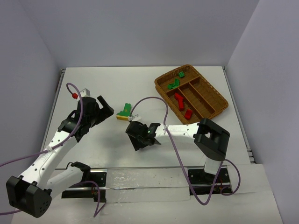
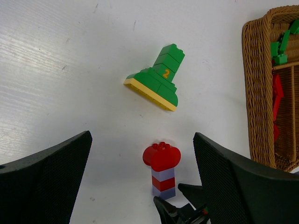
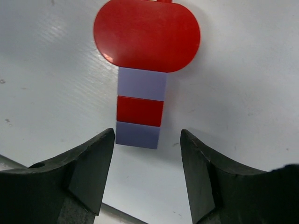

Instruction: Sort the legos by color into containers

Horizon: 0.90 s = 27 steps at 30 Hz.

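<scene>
A stack of legos (image 3: 141,84) lies on the white table: a round red piece on top of lilac, red and lilac bricks. My right gripper (image 3: 147,140) is open; the stack's lilac end reaches just between its fingertips, with a gap only on the right side. My left gripper (image 2: 142,135) is open wide above the table, holding nothing, and the same stack (image 2: 162,170) shows between its fingers. Beyond it lies a green stack on a yellow plate (image 2: 156,81). In the top view the left gripper (image 1: 108,107) and right gripper (image 1: 135,127) flank the green stack (image 1: 124,112).
The brown wicker tray (image 1: 219,97) stands at the back right. Green legos (image 1: 175,84) lie in its far section and red ones (image 1: 179,99) in the section beside it. Purple cables loop over the table between the arms.
</scene>
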### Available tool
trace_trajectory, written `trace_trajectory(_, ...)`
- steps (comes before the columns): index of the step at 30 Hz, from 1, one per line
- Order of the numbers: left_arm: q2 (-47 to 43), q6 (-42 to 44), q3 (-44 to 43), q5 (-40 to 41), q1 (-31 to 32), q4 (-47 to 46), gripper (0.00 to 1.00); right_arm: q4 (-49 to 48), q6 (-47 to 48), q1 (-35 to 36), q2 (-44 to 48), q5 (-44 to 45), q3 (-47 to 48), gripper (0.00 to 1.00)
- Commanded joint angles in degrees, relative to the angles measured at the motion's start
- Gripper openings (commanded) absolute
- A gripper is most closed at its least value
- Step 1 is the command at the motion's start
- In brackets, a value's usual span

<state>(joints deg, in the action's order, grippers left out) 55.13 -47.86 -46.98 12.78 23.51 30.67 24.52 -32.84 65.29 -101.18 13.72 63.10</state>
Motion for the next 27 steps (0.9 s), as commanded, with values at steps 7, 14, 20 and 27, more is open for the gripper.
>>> trace_trajectory(7,1.67,0.63,-1.92,-2.43,-0.22,-2.02,0.97,-1.17,3.19,-0.78,0.34,-0.60,0.03,0.67)
trace_trajectory(14,2.43,-0.31,-0.92,-3.75,-0.22,-3.59,0.96,-2.08,6.00,-0.78,-1.98,-1.47,1.58,0.59)
trace_trajectory(20,3.97,-0.92,-1.67,-3.81,-0.22,-2.72,0.96,-2.33,5.95,-0.73,-0.73,-0.18,0.66,0.15)
trace_trajectory(27,8.08,0.76,0.94,-12.11,-0.96,-8.23,0.97,-9.40,10.68,-0.78,10.95,2.29,-5.50,0.02)
